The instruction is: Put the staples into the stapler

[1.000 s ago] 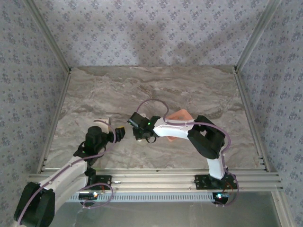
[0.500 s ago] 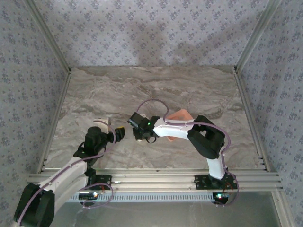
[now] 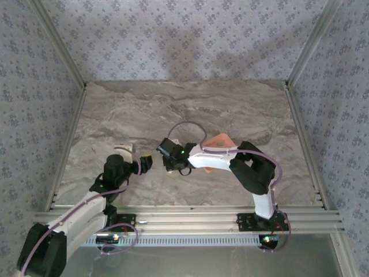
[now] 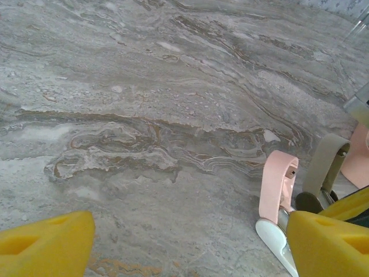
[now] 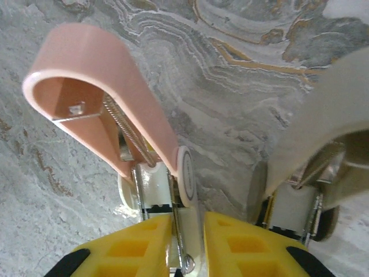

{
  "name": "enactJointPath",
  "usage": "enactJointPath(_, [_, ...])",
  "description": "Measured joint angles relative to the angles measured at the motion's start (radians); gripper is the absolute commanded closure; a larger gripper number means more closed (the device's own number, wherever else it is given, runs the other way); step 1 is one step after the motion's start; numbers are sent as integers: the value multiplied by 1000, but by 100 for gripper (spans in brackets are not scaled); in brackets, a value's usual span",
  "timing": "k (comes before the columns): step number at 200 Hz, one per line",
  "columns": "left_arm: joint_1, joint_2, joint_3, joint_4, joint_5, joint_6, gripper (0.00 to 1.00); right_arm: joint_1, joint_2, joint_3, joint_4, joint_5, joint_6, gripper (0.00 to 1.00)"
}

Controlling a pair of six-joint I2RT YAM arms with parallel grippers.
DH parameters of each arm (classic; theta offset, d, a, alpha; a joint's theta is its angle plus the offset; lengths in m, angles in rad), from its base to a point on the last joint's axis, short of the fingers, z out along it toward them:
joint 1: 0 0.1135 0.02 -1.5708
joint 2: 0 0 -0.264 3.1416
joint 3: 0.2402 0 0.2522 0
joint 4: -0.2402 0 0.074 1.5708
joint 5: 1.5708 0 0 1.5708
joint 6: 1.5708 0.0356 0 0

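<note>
My right fingers are clamped on the base of the pink stapler, steadying it with its lid swung up ahead of them, ready for loading. My left fingers hang wide and empty, close beside it. The staples are too small to see; the pink tray lies off to my right fingers' right.

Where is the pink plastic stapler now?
In the right wrist view, the pink plastic stapler stands open left of centre, its base between the right gripper's yellow fingers, a beige stapler to its right.
</note>
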Motion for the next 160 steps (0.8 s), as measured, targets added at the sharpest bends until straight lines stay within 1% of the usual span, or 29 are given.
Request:
enactJointPath(37, [0,71,35,-1,43,0,14,0,-72,-74,63,26,-11,70])
enactJointPath(98, [0,217,120,30,138,-19,15,-5,-235,-243,193,67,-26,64])
enactJointPath(160, [0,315,162,92,201,-67,15,-78,-361,-436,348,57,-34,59])
